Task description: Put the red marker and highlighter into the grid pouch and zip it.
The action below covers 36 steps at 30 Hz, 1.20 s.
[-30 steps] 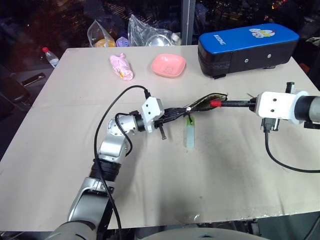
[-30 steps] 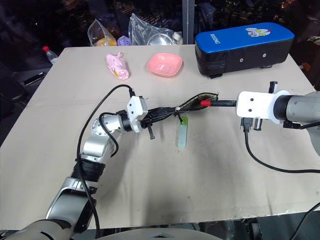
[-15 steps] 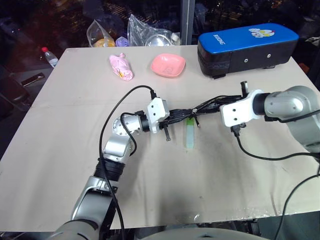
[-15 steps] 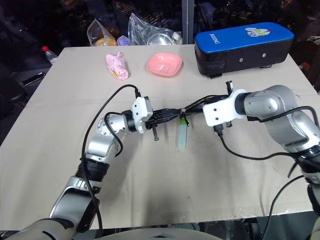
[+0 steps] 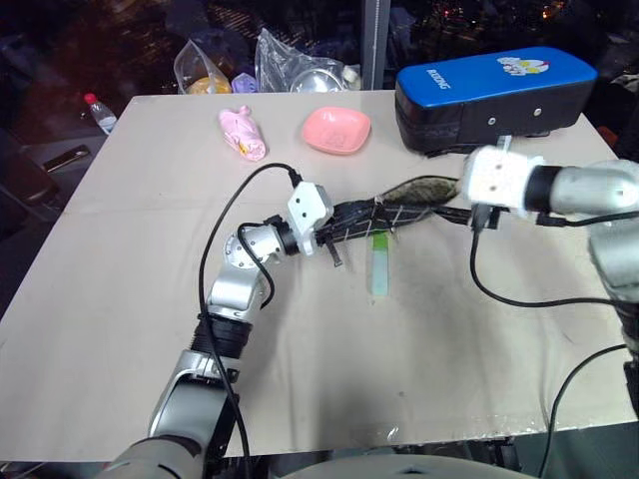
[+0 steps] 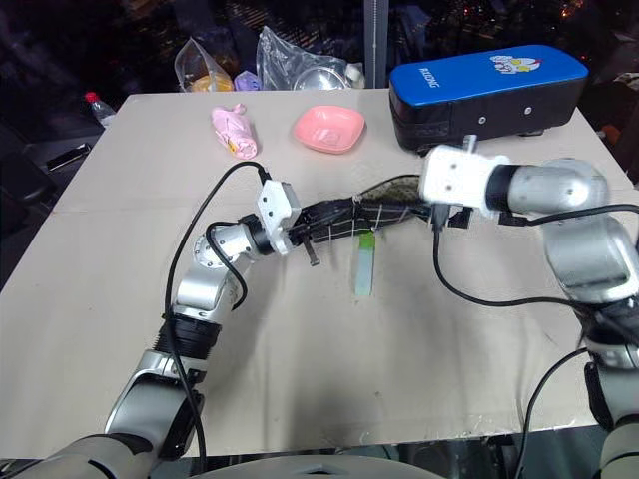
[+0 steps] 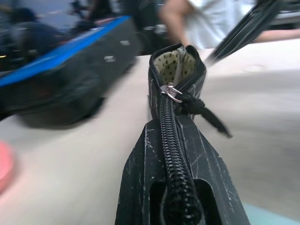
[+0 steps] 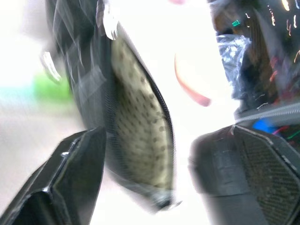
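Left gripper [image 5: 351,218] jaws clamped, arm reaching rightward, right gripper [image 8: 145,187] jaws spread wide

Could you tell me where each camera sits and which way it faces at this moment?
Left eye and right eye views: on the head, looking forward and down over the table; both arms show, meeting at the grid pouch, the highlighter below it.
Left wrist view: along the left gripper, shut on the grid pouch's zipper end, toward its open mouth.
Right wrist view: between the right gripper's open fingers, into the pouch's dotted lining.
Shared: both wrist views show the pouch's opening, from opposite ends.
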Each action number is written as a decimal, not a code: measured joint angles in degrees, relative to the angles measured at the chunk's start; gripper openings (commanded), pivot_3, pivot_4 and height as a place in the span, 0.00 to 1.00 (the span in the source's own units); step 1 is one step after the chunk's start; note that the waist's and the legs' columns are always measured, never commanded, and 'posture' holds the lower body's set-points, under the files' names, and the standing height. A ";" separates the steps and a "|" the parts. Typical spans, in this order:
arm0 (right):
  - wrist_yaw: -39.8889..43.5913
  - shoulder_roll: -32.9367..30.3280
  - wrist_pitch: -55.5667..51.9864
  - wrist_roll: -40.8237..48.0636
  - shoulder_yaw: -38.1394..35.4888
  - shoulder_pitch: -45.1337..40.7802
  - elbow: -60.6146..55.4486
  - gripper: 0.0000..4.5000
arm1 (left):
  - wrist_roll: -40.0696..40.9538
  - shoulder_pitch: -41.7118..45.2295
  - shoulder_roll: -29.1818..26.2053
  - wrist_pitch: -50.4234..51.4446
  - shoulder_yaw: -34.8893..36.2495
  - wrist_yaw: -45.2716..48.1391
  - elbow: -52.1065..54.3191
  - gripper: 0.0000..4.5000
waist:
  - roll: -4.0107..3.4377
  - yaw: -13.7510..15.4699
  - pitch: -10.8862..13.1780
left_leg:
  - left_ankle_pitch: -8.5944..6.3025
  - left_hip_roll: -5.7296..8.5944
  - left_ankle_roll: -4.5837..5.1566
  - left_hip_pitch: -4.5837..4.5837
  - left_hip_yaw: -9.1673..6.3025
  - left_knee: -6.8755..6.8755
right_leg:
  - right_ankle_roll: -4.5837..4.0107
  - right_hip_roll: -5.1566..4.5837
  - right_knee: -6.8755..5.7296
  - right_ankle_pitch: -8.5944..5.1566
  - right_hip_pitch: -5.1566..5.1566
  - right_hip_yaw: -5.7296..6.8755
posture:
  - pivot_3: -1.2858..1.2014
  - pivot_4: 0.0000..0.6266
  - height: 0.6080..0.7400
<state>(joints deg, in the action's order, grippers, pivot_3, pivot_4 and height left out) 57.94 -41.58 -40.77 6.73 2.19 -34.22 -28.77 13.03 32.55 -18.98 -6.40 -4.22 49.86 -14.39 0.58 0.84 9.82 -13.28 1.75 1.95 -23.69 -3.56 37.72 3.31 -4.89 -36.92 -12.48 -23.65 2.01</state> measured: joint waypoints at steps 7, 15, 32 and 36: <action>-19.40 20.29 -26.19 5.20 7.43 12.05 -11.54 0.98 | -0.52 2.06 -0.88 -0.40 2.10 -2.62 -2.51 0.00 | -0.01 -0.11 -0.01 | 0.00 0.09 0.01 0.03 0.05 0.11 | -0.05 0.00 -0.18 0.04 -0.05 -0.07 | 0.52 0.24 1.00; -39.77 30.70 -27.80 -2.50 12.55 14.43 -4.04 0.98 | -0.52 1.78 -3.46 -0.29 3.74 -2.65 -2.59 0.00 | -0.01 -0.21 -0.01 | 0.02 0.16 -0.04 0.01 0.04 0.30 | 0.04 0.03 -0.23 0.09 -0.04 -0.10 | 0.52 0.24 1.00; -46.51 33.21 -30.84 -2.00 16.24 18.06 -3.83 0.25 | -0.55 0.45 -4.12 1.07 3.66 -2.70 -1.52 0.00 | -0.01 -0.43 -0.01 | -0.01 0.15 0.01 0.02 0.03 0.30 | 0.05 0.06 -0.23 0.09 -0.03 -0.10 | 0.52 0.24 1.00; -46.64 32.07 -33.40 -1.41 14.74 19.09 -6.75 0.17 | -0.59 0.42 -4.18 1.07 3.65 -2.71 -1.14 0.00 | -0.01 0.01 -0.01 | -0.01 0.17 0.02 0.00 0.01 0.32 | 0.05 0.02 -0.21 0.08 -0.01 -0.08 | 0.52 0.24 1.00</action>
<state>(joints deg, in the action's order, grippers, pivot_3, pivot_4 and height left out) 11.29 -9.50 -74.17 5.31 16.93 -15.14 -35.52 12.45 32.97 -23.15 -5.32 -0.57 47.14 -15.54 0.57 0.86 9.81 -13.29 1.92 1.97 -23.70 -3.54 38.04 3.36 -4.87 -37.14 -12.40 -23.66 1.93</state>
